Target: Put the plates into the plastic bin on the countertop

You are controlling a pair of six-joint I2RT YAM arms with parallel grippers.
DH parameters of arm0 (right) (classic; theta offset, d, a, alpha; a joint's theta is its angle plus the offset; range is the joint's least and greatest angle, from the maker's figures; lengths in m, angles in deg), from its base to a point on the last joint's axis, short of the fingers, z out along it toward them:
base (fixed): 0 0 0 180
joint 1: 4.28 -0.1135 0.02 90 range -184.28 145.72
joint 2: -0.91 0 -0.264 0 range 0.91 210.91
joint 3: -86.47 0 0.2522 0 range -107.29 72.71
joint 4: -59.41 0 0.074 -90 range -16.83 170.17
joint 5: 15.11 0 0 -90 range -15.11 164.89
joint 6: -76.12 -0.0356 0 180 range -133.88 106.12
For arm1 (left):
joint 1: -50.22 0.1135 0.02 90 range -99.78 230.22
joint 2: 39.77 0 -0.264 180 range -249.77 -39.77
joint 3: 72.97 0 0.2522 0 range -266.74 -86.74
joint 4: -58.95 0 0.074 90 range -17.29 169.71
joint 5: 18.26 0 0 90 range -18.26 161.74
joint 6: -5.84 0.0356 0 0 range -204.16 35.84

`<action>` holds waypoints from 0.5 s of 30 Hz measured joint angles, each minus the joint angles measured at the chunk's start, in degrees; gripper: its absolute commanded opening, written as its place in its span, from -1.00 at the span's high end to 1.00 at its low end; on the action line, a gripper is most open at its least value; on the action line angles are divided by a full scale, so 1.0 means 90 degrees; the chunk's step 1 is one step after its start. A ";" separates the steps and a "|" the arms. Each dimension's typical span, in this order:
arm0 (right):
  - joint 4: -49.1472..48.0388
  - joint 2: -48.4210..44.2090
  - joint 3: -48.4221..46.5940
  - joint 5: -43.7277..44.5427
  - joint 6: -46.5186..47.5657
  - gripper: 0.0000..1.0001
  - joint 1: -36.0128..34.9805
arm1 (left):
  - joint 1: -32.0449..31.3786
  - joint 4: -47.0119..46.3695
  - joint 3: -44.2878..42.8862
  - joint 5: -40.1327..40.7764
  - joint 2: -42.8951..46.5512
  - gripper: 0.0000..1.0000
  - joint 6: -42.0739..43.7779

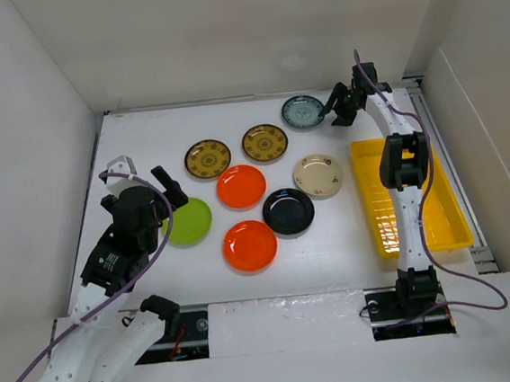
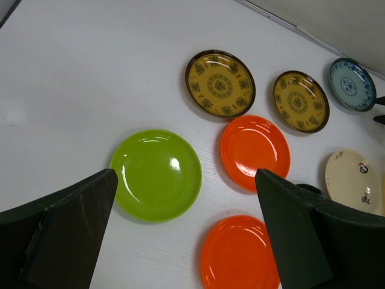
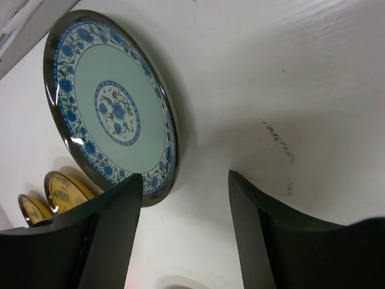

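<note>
Several small plates lie on the white countertop (image 1: pixel 142 139): a grey-blue plate (image 1: pixel 303 111), two brown-and-gold plates (image 1: pixel 208 159) (image 1: pixel 264 142), two orange plates (image 1: pixel 241 185) (image 1: pixel 249 245), a cream plate (image 1: pixel 318 176), a black plate (image 1: pixel 289 211) and a lime green plate (image 1: pixel 187 221). The yellow plastic bin (image 1: pixel 442 214) stands at the right; no plate shows in it. My right gripper (image 3: pixel 185 177) is open, low beside the right edge of the grey-blue plate (image 3: pixel 111 108). My left gripper (image 2: pixel 185 180) is open and empty above the lime green plate (image 2: pixel 156 174).
White walls bound the countertop at the back, left and right. My right arm (image 1: pixel 401 163) stretches over the bin's left part. A metal rail runs along the back edge. The plates lie close together in the middle.
</note>
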 measured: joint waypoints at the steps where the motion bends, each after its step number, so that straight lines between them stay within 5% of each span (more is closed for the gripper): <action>1: 0.0007 0.0010 -0.0017 -0.0036 -0.0002 -0.24 0.0000 | 0.0000 0.0000 0.0000 0.0000 0.0000 -1.00 0.0000; 15: -0.0160 0.0250 -0.0114 -0.0313 -0.0488 0.33 -0.0010 | 0.0000 -0.0005 0.0000 -0.0066 0.0000 -1.00 0.0049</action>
